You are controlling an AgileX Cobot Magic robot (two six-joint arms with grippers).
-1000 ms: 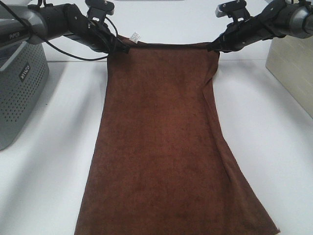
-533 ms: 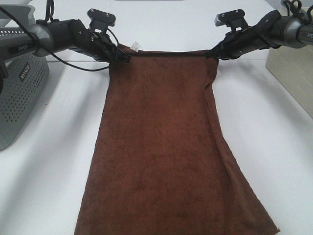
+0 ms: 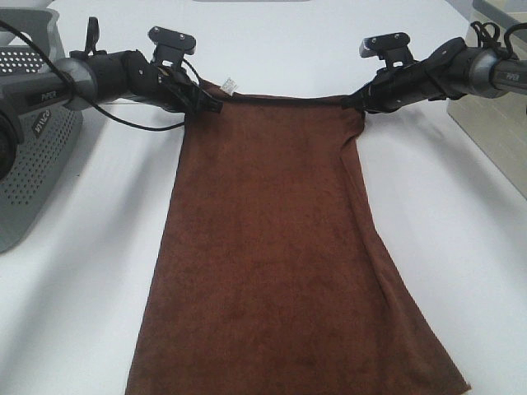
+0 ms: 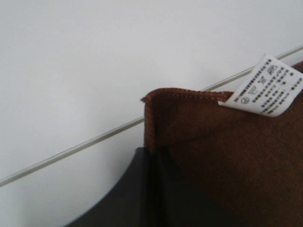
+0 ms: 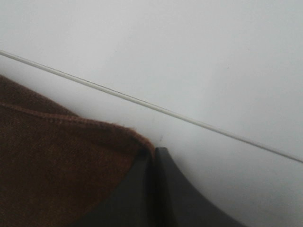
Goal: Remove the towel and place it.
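Towel [image 3: 276,255], dark reddish-brown terry, stretched lengthwise down the middle of the white table [image 3: 90,296]; far edge pulled taut between the two arms, near end running out past the bottom of the exterior view. Right long edge shows a fold or roll running down from the far right corner. Small white tag [image 3: 228,84] stands at the far left corner; in the left wrist view the tag [image 4: 263,86] carries printed care symbols and sits just beside the hemmed corner. Left gripper [image 3: 207,100] pinches that far left corner: jaws closed tight on the cloth edge, no gap visible between the dark fingers [image 4: 135,194]. Right gripper [image 3: 356,102] pinches the far right corner likewise, fingers [image 5: 168,194] pressed together with the towel [image 5: 57,165] hem caught between them. Grey perforated basket [image 3: 29,156] sits at the left table edge, well apart from the towel, under the left arm. Beige box [image 3: 492,132] at the right edge, near the right arm, also apart from the cloth. A thin seam line [image 5: 156,109] crosses the table surface just beyond both corners.
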